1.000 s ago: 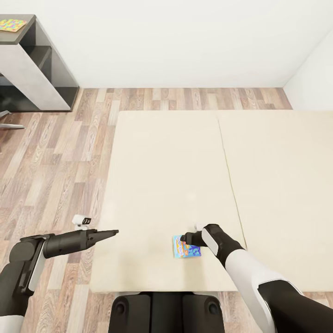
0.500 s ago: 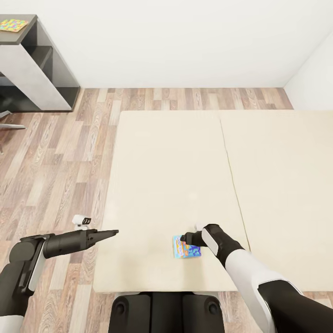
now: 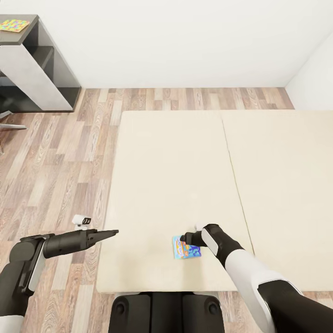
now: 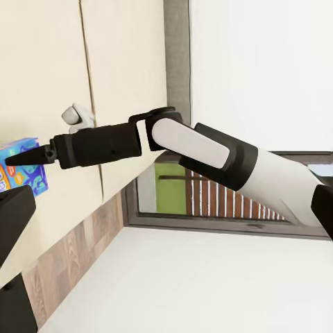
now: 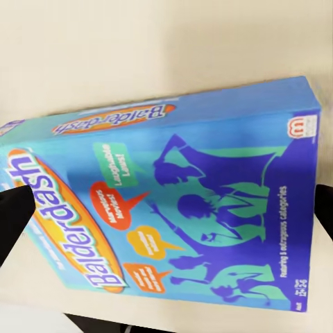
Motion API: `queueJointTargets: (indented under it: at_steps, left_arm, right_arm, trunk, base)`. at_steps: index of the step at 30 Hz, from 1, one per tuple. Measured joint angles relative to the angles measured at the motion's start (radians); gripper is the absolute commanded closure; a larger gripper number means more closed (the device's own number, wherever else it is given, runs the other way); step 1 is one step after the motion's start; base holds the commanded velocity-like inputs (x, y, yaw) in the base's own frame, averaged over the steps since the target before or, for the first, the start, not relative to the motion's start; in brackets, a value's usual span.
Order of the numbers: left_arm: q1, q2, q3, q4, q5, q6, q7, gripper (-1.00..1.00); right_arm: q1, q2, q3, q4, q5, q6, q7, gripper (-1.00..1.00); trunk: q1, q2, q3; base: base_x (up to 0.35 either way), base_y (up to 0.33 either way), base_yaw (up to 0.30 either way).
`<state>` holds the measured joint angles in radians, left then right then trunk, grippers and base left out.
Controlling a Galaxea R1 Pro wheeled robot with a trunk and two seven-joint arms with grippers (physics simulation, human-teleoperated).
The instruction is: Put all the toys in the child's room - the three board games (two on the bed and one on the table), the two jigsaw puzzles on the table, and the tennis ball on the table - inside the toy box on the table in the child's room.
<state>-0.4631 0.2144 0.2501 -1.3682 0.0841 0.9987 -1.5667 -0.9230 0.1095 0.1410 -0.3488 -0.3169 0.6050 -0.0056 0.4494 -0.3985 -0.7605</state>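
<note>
The right end effector [image 3: 186, 238] is clamped on the flat blue cartoon-covered board game box [image 5: 166, 201] above the cream mattress bed [image 3: 171, 185]; keep that squeeze firm and the box level while carrying, left end effector [image 3: 113, 231] open.

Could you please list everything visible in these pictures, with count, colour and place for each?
Board game: one, blue box printed "Balderdash", near the front edge of the bed, between the right gripper's fingers.
Jigsaw puzzle: one, multicoloured sheet, on the dark table top at far left.
Bed: one, cream mattress with a seam running front to back, centre and right.
Table: one, dark grey with a white panel, against the far wall at left.
Floor: wood planks, left of the bed and behind it.
Walls: white, at the back and right.
Window: one, dark-framed, in the left wrist view.
Left gripper: black, fingers wide apart, at the bed's left edge.
Right gripper: black, at the board game.
</note>
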Motion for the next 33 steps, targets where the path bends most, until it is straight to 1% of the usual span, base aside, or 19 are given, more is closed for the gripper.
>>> queueJointTargets:
  at_steps: [13, 22, 33]
  left_arm:
    - [0.000, 0.000, 0.000, 0.000, 0.001, 0.000, 0.000, -1.00]
    - [0.000, 0.000, 0.000, 0.000, 0.000, 0.000, 0.000, -1.00]
    - [0.000, 0.000, 0.000, 0.000, 0.000, 0.000, 0.000, -1.00]
  right_arm:
    - [0.000, 0.000, 0.000, 0.000, 0.001, 0.000, 0.000, -1.00]
    - [0.000, 0.000, 0.000, 0.000, 0.000, 0.001, 0.000, -1.00]
    - [0.000, 0.000, 0.000, 0.000, 0.001, 0.000, 0.000, -1.00]
  trunk:
    - [0.000, 0.000, 0.000]
    - [0.000, 0.000, 0.000]
    - [0.000, 0.000, 0.000]
  base:
    - [0.000, 0.015, 0.000]
    - [0.000, 0.099, 0.000]
    - [0.000, 0.007, 0.000]
